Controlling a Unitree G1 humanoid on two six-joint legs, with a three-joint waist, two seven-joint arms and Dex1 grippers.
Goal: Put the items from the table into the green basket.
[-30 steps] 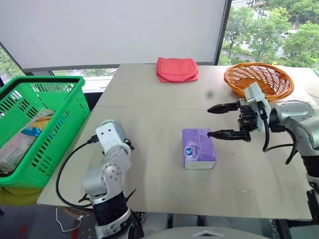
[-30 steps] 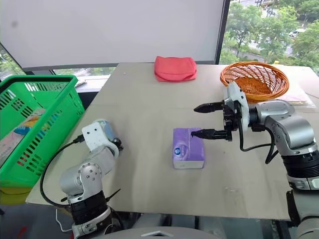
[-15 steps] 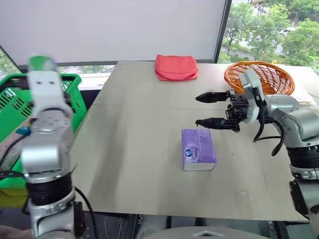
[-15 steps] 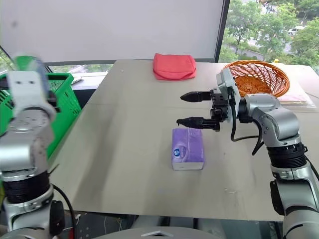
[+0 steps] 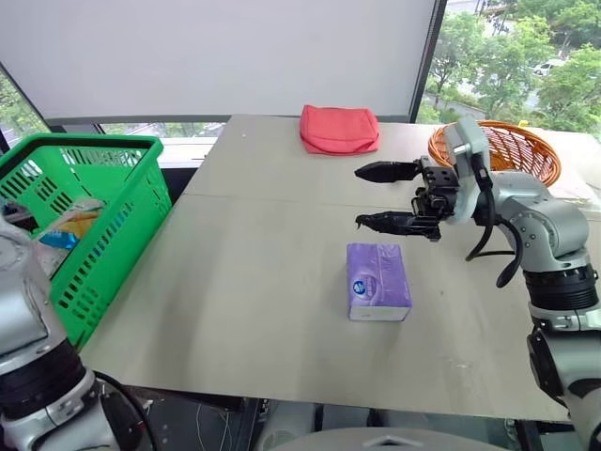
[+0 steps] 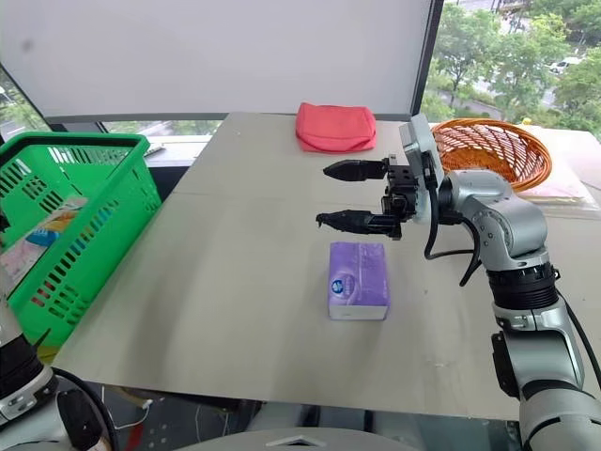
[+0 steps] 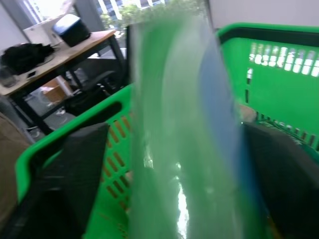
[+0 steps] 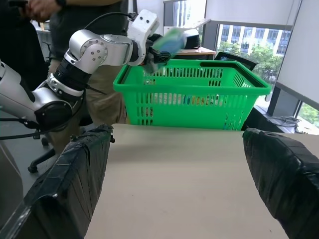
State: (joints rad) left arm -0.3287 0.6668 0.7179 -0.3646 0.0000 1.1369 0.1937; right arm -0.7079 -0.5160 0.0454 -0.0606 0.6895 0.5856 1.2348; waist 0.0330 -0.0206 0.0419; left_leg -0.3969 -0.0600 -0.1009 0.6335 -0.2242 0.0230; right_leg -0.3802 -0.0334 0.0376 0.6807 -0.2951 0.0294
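There was one purple tissue box [image 5: 378, 281], one can [image 8: 166, 44], one green basket [image 5: 113, 211], one red cloth [image 5: 339, 129], one wicker bowl [image 5: 512, 147].

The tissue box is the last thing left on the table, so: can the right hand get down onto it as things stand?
Probably yes. The right hand hangs open just above and behind the tissue box, and nothing lies between them on the table.

Grey-beige table [image 5: 235, 282], seam across; carrying purple tissue box [image 5: 377, 281] mid-front, red cloth [image 5: 339, 129] and orange wicker bowl [image 5: 526, 150] at back.
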